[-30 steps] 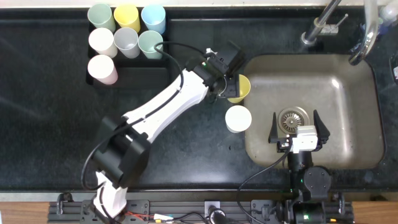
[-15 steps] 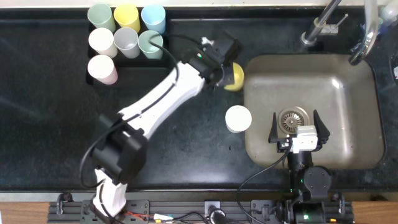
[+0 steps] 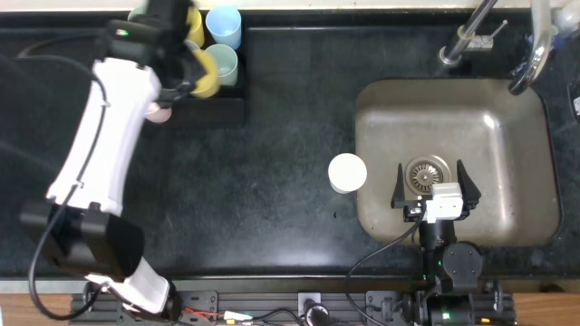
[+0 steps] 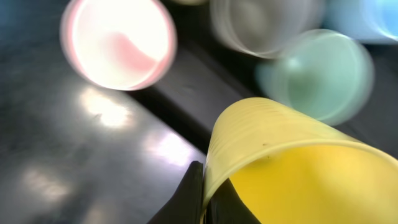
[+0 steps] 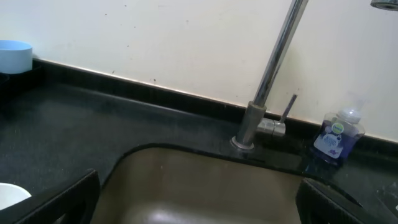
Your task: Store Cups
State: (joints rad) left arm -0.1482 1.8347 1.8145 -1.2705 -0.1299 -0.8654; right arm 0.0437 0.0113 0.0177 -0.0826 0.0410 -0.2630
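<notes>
Clamping yellow cup (image 4: 292,168) rim, left gripper (image 4: 204,191) near tray (image 3: 217,110)

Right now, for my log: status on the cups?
Left hand shut on yellow cup, at the rack. Right hand open over sink. White cup beside sink.

A black, speckled worktop (image 3: 281,190) runs the whole width, glossy enough to catch pale reflections. A stainless steel sink (image 3: 512,113) is set into its right part, with a round drain strainer (image 3: 426,168) in the basin floor. At the sink's back rim stands a chrome faucet (image 5: 271,68) with a small side lever, and near it, on the worktop, a soap bottle (image 5: 337,137) of blue liquid. A cream wall (image 5: 155,37) rises behind the worktop.
</notes>
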